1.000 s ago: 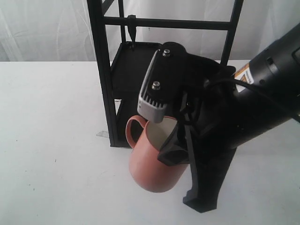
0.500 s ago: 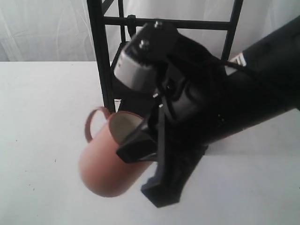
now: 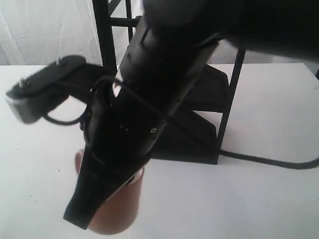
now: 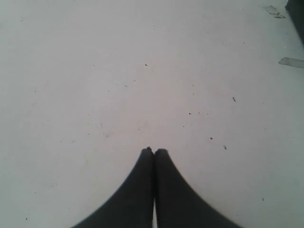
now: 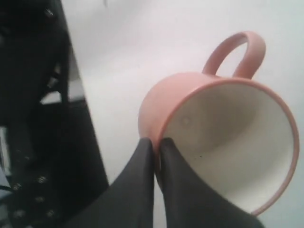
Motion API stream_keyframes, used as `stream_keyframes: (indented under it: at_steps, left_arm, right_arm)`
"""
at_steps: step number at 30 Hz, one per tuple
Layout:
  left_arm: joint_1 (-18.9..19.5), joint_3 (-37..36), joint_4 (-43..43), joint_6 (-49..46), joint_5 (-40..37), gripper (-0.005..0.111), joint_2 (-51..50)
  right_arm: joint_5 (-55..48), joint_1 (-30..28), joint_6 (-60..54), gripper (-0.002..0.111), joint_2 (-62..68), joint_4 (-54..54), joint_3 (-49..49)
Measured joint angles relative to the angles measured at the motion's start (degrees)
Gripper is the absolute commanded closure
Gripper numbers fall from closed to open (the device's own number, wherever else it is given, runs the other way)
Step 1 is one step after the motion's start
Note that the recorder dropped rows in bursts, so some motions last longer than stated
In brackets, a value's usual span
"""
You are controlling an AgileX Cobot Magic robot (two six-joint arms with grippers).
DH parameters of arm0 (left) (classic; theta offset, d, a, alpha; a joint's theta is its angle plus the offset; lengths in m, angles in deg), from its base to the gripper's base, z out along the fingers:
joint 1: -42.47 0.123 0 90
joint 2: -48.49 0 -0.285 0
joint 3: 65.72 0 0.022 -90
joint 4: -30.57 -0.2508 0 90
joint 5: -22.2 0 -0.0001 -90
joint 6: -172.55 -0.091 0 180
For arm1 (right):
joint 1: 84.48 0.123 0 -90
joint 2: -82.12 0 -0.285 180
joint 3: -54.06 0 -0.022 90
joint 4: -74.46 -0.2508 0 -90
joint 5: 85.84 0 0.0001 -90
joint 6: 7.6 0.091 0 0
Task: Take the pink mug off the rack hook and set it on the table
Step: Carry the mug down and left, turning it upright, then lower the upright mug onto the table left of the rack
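Since a second ago the right arm has swung the mug away from the rack, toward the near left part of the table, and its bulk now blocks most of my view. The right gripper (image 5: 154,142) is nearly closed, pinching the rim wall of the pink mug (image 5: 159,102): one finger sits inside the cream interior, the other against the outer pink side. The thin loop handle (image 5: 235,54) points away from the fingers. From across the room the mug shows only as a pink body low behind the black finger, in front and to the left of the rack (image 3: 227,94). I cannot tell whether its base touches the table (image 3: 224,199) yet. It is well clear of the rack hook, which the arm hides from me.

The left gripper (image 4: 153,151) hangs over bare tabletop with its fingers pressed together, holding nothing.

What worries me is that narrow grip on one side of the rim. The mug could pivot between the pads and meet the table on its edge. If the fingers part while it leans, I judge it would tip and roll. Pressing down too hard could also make the rim slip out of the pinch. The forearm passes close to the rack frame, so a careless withdrawal might nudge it.
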Motion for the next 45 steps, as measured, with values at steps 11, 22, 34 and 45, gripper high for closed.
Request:
stream_keyframes:
  at_steps: [11, 22, 34, 45]
  left_arm:
    - [0.0, 0.0, 0.0, 0.0, 0.0, 0.107, 0.0]
    - [0.0, 0.0, 0.0, 0.0, 0.0, 0.107, 0.0]
    - [0.0, 0.0, 0.0, 0.0, 0.0, 0.107, 0.0]
    - [0.0, 0.0, 0.0, 0.0, 0.0, 0.107, 0.0]
  right_arm:
    - [4.8, 1.8, 3.6, 0.108, 4.8, 14.9, 2.9]
    - [5.3, 1.8, 3.6, 0.108, 10.4, 15.3, 2.9]
    - [5.5, 1.8, 7.6, 0.108, 15.5, 19.0, 2.9]
    - [11.2, 1.8, 13.2, 0.108, 16.3, 20.0, 2.9]
